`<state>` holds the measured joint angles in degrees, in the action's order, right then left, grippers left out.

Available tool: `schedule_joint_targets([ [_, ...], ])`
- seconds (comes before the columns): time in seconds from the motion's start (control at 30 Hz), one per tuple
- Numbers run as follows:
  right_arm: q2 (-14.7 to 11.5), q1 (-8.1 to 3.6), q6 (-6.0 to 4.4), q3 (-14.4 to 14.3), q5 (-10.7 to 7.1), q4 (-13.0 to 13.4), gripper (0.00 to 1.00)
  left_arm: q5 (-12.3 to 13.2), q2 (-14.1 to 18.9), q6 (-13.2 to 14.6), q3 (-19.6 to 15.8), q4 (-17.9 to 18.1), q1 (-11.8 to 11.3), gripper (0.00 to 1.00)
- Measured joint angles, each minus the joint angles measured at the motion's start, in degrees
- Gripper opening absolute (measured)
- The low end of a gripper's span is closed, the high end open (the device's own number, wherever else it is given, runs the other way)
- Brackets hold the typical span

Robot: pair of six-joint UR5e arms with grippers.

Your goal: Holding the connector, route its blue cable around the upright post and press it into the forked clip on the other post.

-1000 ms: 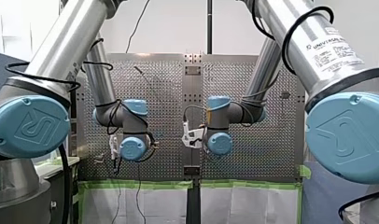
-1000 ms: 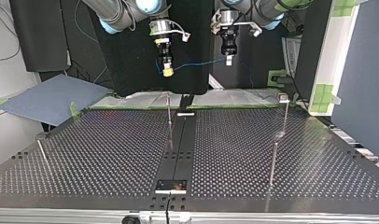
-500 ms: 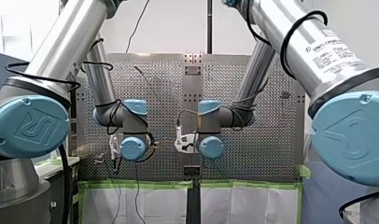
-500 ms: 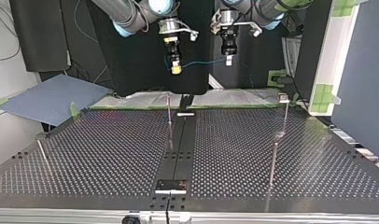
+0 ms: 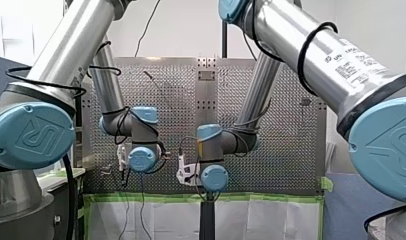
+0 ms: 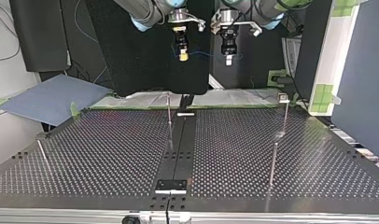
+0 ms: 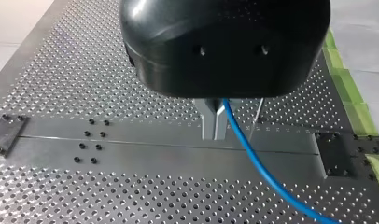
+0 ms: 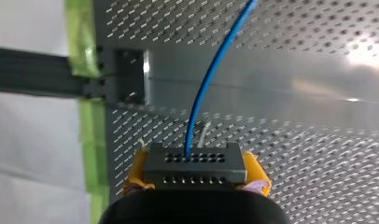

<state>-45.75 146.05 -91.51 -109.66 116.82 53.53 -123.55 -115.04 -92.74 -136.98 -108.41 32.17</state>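
In the right wrist view my right gripper (image 8: 195,173) is shut with its yellow pads on a dark grey connector (image 8: 195,164). A blue cable (image 8: 207,88) rises from the connector over the plate. My left gripper (image 7: 214,125) is shut on the same cable (image 7: 255,163) with its metal fingers. In the top view both hang high over the table's far edge, right gripper (image 6: 182,56) close beside left gripper (image 6: 228,59). A thin upright post (image 6: 169,116) stands below them. A post with a small head (image 6: 283,98) stands at that view's right.
The perforated table (image 6: 108,154) has a smooth centre strip (image 6: 180,144) with small end plates. Another thin post (image 6: 273,163) stands at the top view's near right, and a short leaning one (image 6: 42,151) at its left. Green tape (image 5: 151,198) lines the table's edge.
My right arm has carried the connector toward the top view's right and upward, closing on my left gripper. The cable span between them has shortened. My left arm has stayed still.
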Motion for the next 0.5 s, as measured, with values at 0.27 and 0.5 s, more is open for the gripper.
schedule_joint_targets([
  [0.27, 1.27, 2.7, -2.56, 2.57, 3.85, -2.56, 0.0, 0.56, 2.46, 0.87, -1.66, 0.25, 3.19, 0.0],
  [0.5, -1.77, 3.44, -5.91, 5.92, 7.25, -5.91, 0.0, -0.86, 5.98, -0.88, -1.75, -3.06, 6.33, 0.0],
])
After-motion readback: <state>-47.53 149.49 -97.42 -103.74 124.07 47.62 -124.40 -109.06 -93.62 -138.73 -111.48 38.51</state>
